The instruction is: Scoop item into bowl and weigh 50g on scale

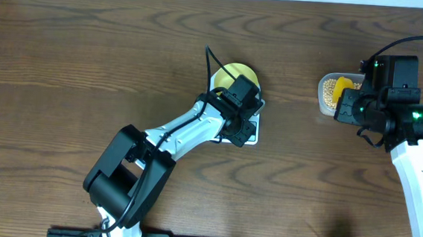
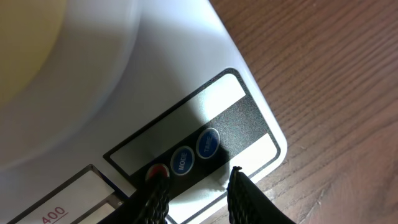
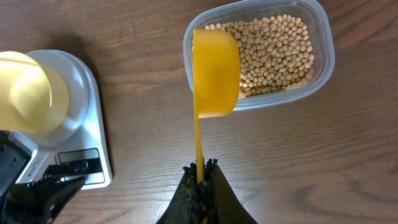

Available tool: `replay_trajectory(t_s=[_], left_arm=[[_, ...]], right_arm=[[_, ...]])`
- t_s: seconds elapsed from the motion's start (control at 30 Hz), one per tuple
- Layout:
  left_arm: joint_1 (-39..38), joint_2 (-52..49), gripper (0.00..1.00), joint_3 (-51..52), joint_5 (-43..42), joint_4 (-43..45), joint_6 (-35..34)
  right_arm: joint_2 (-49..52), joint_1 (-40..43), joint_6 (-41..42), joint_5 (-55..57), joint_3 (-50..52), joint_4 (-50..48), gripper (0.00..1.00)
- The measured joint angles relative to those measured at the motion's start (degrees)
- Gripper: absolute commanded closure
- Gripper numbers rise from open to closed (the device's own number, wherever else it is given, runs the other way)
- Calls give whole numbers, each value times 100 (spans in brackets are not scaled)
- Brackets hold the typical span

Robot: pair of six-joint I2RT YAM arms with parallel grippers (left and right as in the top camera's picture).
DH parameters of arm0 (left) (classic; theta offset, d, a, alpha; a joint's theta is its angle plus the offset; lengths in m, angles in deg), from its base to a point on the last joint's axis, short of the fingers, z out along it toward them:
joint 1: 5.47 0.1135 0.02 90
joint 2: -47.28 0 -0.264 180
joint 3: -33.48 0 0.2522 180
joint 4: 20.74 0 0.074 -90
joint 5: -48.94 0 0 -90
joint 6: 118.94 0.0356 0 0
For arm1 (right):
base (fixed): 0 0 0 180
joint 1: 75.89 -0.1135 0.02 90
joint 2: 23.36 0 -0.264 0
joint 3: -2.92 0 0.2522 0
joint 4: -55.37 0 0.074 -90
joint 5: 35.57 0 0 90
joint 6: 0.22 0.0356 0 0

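Our left hand [image 2: 198,182] hangs over the front edge of the scale [image 2: 186,56]. Its two fingers [image 2: 242,193] are parted, with a gap between them and nothing caught there. One fingertip lies over the red button [image 2: 157,170], just beside the two blue buttons [image 2: 182,160]. We cannot tell whether it presses down or only hovers. This hand is released and carries nothing.

Our right hand [image 3: 200,179] is clenched on the thin handle of the yellow scoop [image 3: 216,74], its fingers tight against it from both sides. The cup of the scoop is over the left end of the clear tub [image 3: 323,62], and we cannot tell whether it carries anything. The beans [image 3: 273,50] lie in the tub, covering its floor.

The pale-yellow bowl [image 3: 25,93] sits on the round platform of the scale. From overhead, the left arm covers much of the scale's body. Scale and tub stand well apart on the brown wooden tabletop [image 3: 137,31], with the tub on the right.
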Motion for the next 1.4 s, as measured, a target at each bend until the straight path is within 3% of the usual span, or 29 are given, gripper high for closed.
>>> replay_trajectory(t_s=[0.57, 1.0, 1.4], left_arm=[[0, 120, 66, 11, 155, -72, 20], [0, 2291, 65, 20, 201, -317, -136], [0, 2422, 65, 22, 546, -1248, -356]], right_arm=[[-11, 0, 4, 0, -66, -2, 99], [-11, 0, 24, 26, -66, -2, 99], [-11, 0, 28, 101, -66, 7, 99]])
